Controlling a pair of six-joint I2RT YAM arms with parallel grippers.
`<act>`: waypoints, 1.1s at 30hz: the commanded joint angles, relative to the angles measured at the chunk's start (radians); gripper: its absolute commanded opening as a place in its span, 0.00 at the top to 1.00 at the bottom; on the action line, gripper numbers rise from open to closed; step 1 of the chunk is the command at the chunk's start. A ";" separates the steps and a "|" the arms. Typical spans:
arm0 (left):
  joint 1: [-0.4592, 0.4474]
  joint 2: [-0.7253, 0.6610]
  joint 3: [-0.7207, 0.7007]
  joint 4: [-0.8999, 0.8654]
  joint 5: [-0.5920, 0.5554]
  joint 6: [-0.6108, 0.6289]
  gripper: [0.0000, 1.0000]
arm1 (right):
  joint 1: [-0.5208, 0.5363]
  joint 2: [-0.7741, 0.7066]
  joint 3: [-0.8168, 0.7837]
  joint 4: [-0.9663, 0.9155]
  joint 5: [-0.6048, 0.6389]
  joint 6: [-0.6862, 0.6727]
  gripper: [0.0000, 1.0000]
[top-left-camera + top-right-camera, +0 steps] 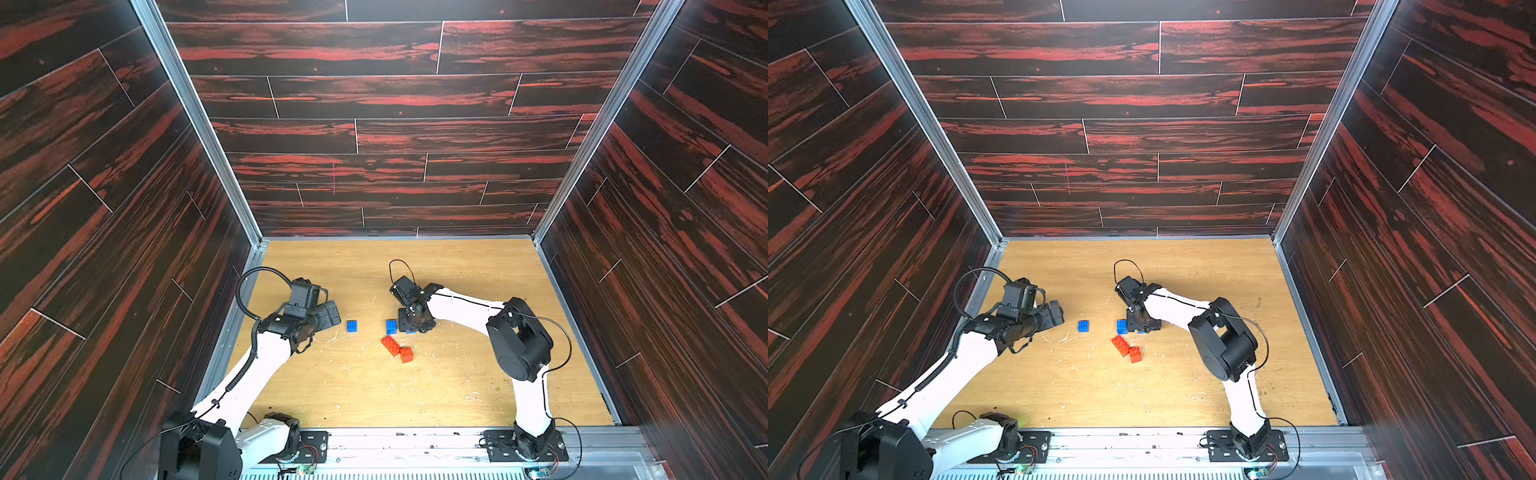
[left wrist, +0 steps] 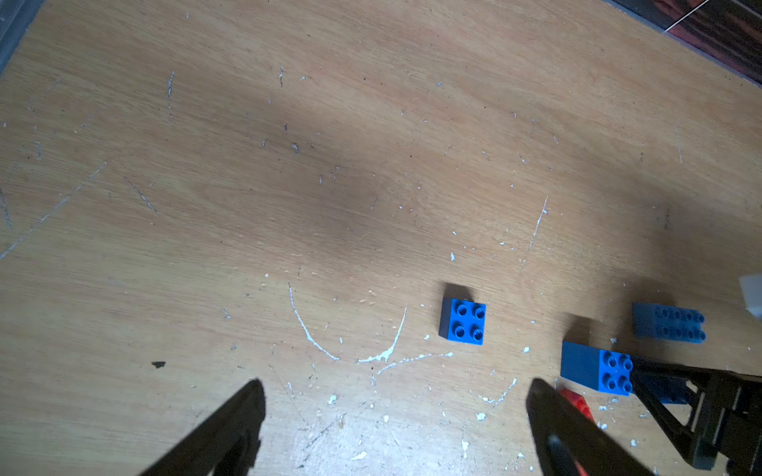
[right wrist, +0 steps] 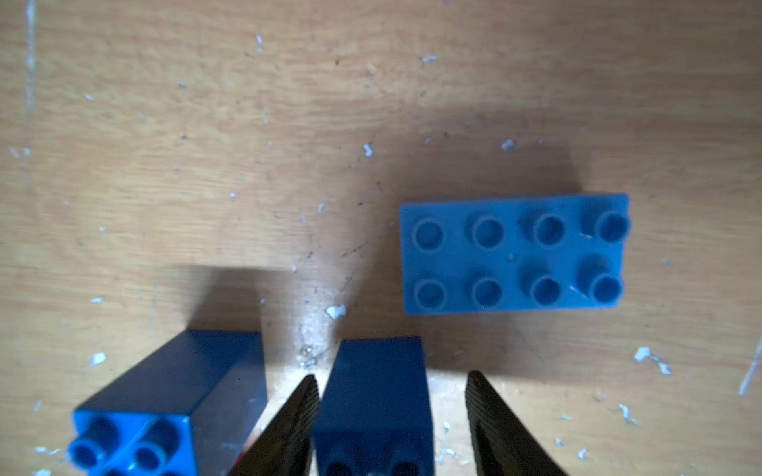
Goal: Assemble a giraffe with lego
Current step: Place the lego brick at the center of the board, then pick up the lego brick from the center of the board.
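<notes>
The lego lies as loose bricks on the wooden table (image 1: pixel 457 374); a giraffe is out of view. My right gripper (image 3: pixel 391 375) points down, open around a dark blue brick (image 3: pixel 375 404) that stands on the table; one finger is close against it, and a gap shows at the other. Another dark blue brick (image 3: pixel 173 395) stands beside it, and a light blue long brick (image 3: pixel 513 253) lies just beyond. A third dark blue brick (image 1: pixel 352 326) sits alone in front of my left gripper (image 2: pixel 396 383), which is open and empty. A long red brick (image 1: pixel 390 345) touches a small red brick (image 1: pixel 406 354).
Dark wood-patterned walls (image 1: pixel 124 208) with metal rails enclose the table on three sides. The arm bases (image 1: pixel 523 444) are mounted along the front edge. White scratches and flecks mark the table surface.
</notes>
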 commanded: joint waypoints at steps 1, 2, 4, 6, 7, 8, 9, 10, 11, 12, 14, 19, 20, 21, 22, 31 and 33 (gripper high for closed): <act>-0.004 -0.009 0.018 -0.022 -0.008 0.011 0.00 | 0.008 -0.099 -0.040 -0.022 -0.002 -0.005 0.38; -0.004 -0.009 0.017 -0.022 -0.009 0.012 0.00 | 0.012 -0.133 -0.067 -0.015 -0.011 -0.005 0.36; -0.004 -0.007 0.019 -0.020 -0.011 0.014 0.00 | 0.017 -0.188 -0.107 -0.009 -0.013 -0.003 0.34; -0.004 -0.002 0.024 -0.021 -0.010 0.015 0.00 | 0.017 -0.234 -0.144 0.003 0.001 -0.003 0.31; -0.004 0.001 0.030 -0.022 -0.011 0.017 0.00 | 0.016 -0.246 -0.149 0.003 0.012 -0.018 0.29; -0.004 0.003 0.032 -0.024 -0.011 0.019 0.00 | 0.011 -0.252 -0.144 -0.005 0.021 -0.031 0.27; -0.005 0.006 0.036 -0.025 -0.011 0.019 0.00 | 0.000 -0.247 -0.132 -0.020 0.022 -0.052 0.25; -0.004 0.010 0.040 -0.025 -0.008 0.019 0.00 | -0.014 -0.240 -0.114 -0.030 0.018 -0.073 0.22; -0.005 0.012 0.044 -0.026 -0.004 0.019 0.00 | -0.028 -0.234 -0.102 -0.032 0.015 -0.086 0.19; -0.004 0.015 0.046 -0.027 0.001 0.019 0.00 | -0.049 -0.228 -0.089 -0.033 0.007 -0.103 0.15; -0.005 0.024 0.050 -0.031 0.008 0.022 0.00 | -0.086 -0.215 -0.067 -0.027 -0.015 -0.132 0.07; -0.006 0.038 0.051 -0.044 0.012 0.027 0.00 | -0.152 -0.145 0.009 -0.018 -0.050 -0.212 0.01; -0.006 0.039 0.049 -0.043 0.015 0.028 0.00 | -0.154 -0.132 0.021 -0.016 -0.046 -0.225 0.01; -0.006 0.040 0.048 -0.043 0.018 0.027 0.00 | -0.155 -0.113 0.041 -0.021 -0.044 -0.238 0.01; -0.006 0.042 0.048 -0.044 0.019 0.029 0.00 | -0.157 -0.094 0.058 -0.028 -0.042 -0.246 0.01; -0.009 0.032 0.046 -0.055 0.027 0.030 0.00 | -0.172 0.059 0.174 -0.074 -0.069 -0.253 0.07; -0.009 0.034 0.045 -0.055 0.028 0.031 0.00 | -0.173 0.079 0.187 -0.079 -0.072 -0.247 0.09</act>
